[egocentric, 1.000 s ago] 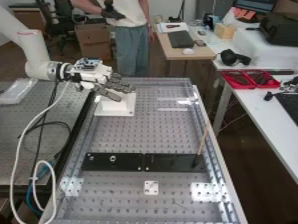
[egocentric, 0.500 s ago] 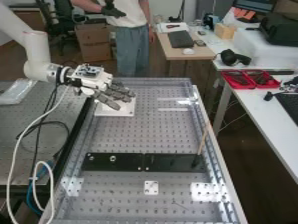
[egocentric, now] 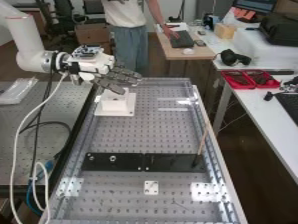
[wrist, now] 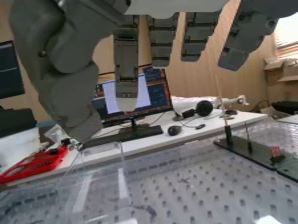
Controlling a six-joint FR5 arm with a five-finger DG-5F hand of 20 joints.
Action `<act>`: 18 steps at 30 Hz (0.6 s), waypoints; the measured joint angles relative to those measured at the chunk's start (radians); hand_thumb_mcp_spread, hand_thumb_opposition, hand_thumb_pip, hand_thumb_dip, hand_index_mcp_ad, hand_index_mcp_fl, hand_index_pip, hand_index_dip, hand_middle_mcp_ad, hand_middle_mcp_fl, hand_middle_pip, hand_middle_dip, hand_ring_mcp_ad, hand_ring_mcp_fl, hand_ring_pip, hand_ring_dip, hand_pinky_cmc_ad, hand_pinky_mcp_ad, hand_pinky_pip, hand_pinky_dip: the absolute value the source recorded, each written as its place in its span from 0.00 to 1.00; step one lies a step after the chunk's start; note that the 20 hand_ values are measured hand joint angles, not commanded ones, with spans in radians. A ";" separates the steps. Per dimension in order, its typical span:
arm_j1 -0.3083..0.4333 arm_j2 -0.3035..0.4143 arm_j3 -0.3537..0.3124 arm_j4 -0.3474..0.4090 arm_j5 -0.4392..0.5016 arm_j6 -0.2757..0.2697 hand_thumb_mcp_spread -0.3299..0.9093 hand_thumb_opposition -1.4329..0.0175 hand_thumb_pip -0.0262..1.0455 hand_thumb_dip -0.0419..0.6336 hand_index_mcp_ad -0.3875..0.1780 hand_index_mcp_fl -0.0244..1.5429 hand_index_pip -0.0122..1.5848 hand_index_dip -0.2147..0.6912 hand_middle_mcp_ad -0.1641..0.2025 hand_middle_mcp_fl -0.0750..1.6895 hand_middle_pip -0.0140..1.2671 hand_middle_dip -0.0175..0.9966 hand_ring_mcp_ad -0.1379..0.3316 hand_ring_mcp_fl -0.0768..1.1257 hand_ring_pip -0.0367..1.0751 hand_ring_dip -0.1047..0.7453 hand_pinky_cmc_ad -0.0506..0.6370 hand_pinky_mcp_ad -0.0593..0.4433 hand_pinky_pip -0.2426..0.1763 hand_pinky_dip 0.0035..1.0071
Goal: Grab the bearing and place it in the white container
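"White container (egocentric: 117, 103) on the bench (egocentric: 133, 135), a robot's hand (egocentric: 95, 63) poised over it in the high view. Is anything in its grasp?"

"Nothing I can see: the fingers are extended and loosely spread, released."

"And the bearing?"

"Possibly the small ring (egocentric: 113, 158) on the black plate (egocentric: 126, 167), well apart from the hand, toward the bench's near end. I cannot confirm that, nor what the container holds."

"How should the step be done, then?"

"If the ring is the bearing, the hand should lift clear of the container first, travel to the plate, then come straight down and pinch the ring's rim between thumb and fingertip. A slanted approach could roll it or scrape the plate. Over the container, lower before letting go."

"Which way does it point?"

"The ring seems to lie flat, its hole facing up; being round, it offers no long axis in the plate's plane. The plate's own long axis runs across the bench."
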 joint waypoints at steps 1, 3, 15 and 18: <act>-0.032 0.012 0.016 -0.015 -0.040 -0.011 0.57 0.44 0.62 0.49 0.54 0.02 0.78 0.46 0.61 0.04 0.11 0.22 0.54 0.06 0.11 0.21 0.56 0.63 0.43 0.20; -0.062 0.020 0.033 -0.028 -0.079 -0.023 0.57 0.44 0.62 0.48 0.52 0.02 0.78 0.46 0.61 0.04 0.11 0.22 0.54 0.06 0.11 0.21 0.56 0.64 0.43 0.20; -0.283 0.022 0.192 -0.138 -0.397 -0.091 0.57 0.44 0.62 0.48 0.54 0.02 0.77 0.46 0.61 0.04 0.11 0.22 0.54 0.06 0.11 0.21 0.57 0.65 0.43 0.20; -0.318 0.013 0.215 -0.151 -0.449 -0.092 0.57 0.44 0.62 0.48 0.54 0.02 0.77 0.46 0.61 0.04 0.11 0.22 0.54 0.06 0.11 0.21 0.57 0.65 0.43 0.20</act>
